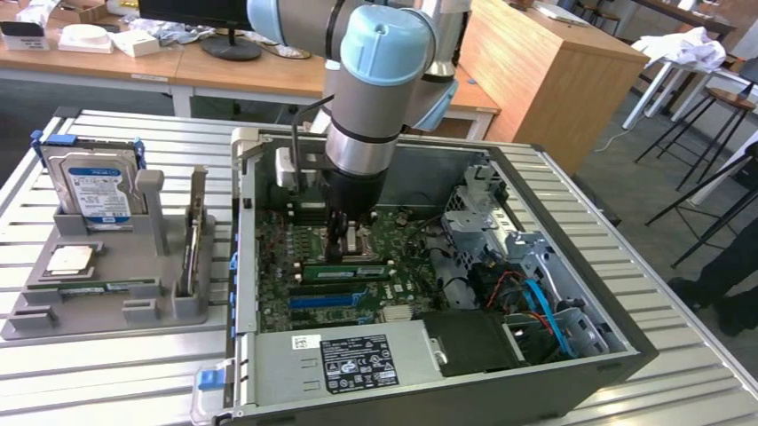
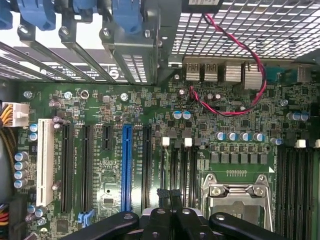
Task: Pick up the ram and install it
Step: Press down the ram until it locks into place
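Note:
The ram (image 1: 350, 271) is a narrow green stick with dark chips. It sits lengthwise among the motherboard's slots inside the open computer case (image 1: 569, 377), just beyond the long blue slot (image 1: 322, 300). My gripper (image 1: 344, 250) reaches straight down into the case, its tips right beside the ram's far edge. Whether they touch it I cannot tell. In the wrist view the two black fingers (image 2: 161, 200) are pressed together, so the gripper (image 2: 168, 194) is shut with nothing visible between them. It hovers over black slots between the blue slot (image 2: 126, 167) and the metal processor socket (image 2: 240, 197).
A grey holder (image 1: 106, 293) on the exterior view's left carries a hard drive (image 1: 98, 191), a silver chip (image 1: 69, 259) and an upright card (image 1: 192, 235). Inside the case are the power supply (image 1: 355, 359), drive cages (image 1: 492, 222) and loose blue and red cables (image 1: 539, 302). Case walls surround the gripper.

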`<state>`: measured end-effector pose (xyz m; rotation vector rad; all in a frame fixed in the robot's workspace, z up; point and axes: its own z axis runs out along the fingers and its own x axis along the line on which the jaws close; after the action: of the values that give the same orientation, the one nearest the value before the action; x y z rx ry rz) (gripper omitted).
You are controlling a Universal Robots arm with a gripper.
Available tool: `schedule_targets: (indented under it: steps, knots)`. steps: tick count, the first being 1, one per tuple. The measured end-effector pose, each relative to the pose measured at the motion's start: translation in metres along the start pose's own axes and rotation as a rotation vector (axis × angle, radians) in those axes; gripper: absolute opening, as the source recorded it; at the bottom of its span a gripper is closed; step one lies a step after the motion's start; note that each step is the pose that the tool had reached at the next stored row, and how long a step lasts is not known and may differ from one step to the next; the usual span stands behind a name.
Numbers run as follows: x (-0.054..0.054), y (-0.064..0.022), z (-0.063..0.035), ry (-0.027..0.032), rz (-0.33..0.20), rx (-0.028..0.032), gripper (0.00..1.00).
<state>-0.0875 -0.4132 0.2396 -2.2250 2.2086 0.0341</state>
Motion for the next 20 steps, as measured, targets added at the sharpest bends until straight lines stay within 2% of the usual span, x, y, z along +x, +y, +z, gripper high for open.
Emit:
schedule_targets:
  steps: [20]
  knots:
    - [0.0002, 0.0000, 0.0087, 0.0000, 0.000, 0.0000, 0.10]
